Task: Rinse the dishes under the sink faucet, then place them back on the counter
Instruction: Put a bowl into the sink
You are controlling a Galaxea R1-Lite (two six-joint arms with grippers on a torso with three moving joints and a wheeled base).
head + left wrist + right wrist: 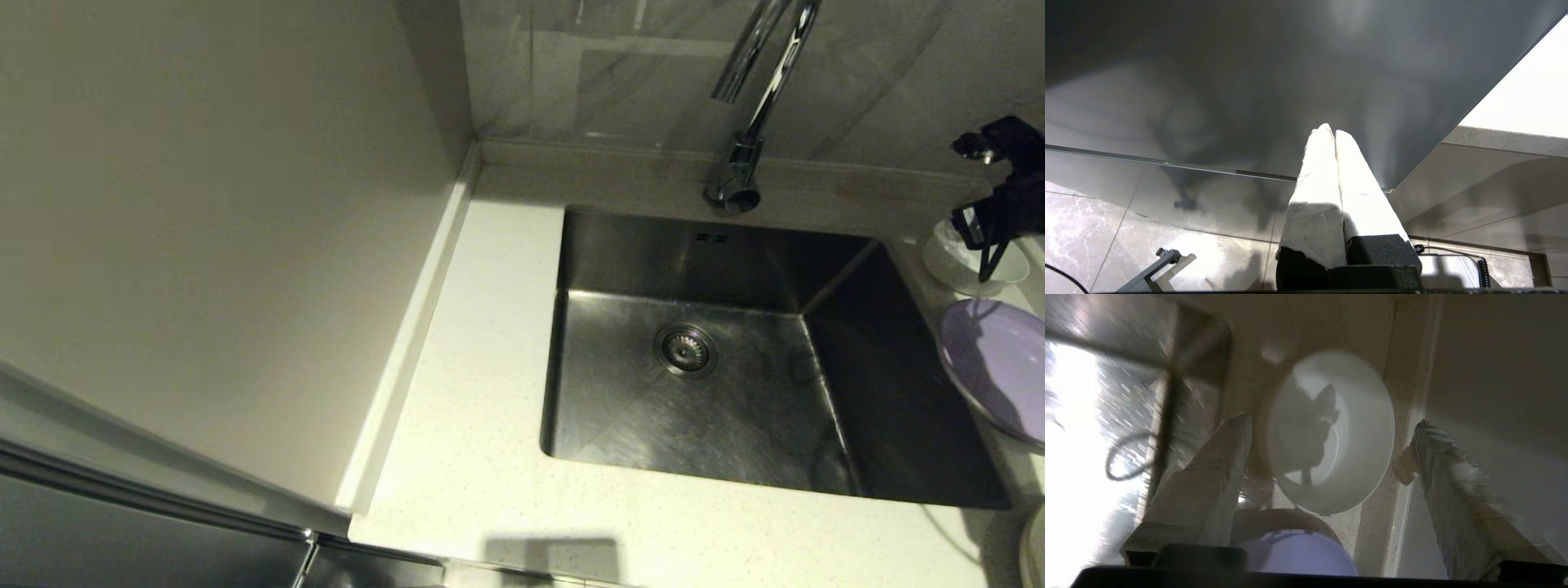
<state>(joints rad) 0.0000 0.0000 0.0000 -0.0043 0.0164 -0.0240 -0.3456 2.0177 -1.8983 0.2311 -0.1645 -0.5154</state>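
Note:
The small white bowl point(973, 268) point(1339, 433) rests on the speckled counter point(457, 457) right of the steel sink point(735, 359), with the lilac plate point(1000, 363) point(1294, 553) just in front of it. My right gripper point(992, 224) point(1331, 420) hovers above the bowl, open, its taped fingers point(1220, 465) spread either side of it and holding nothing. A sliver of the cream plate point(1033, 549) peeks in at the lower right edge. The chrome faucet point(755, 98) arches over the sink's back rim. My left gripper point(1329, 131) is parked low beside the cabinet, shut and empty.
A tall pale cabinet side point(204, 245) walls off the counter's left. Grey marbled tile point(653, 65) backs the sink. The drain strainer point(686, 349) sits mid-basin. The raised counter rim point(1404, 375) runs right behind the bowl.

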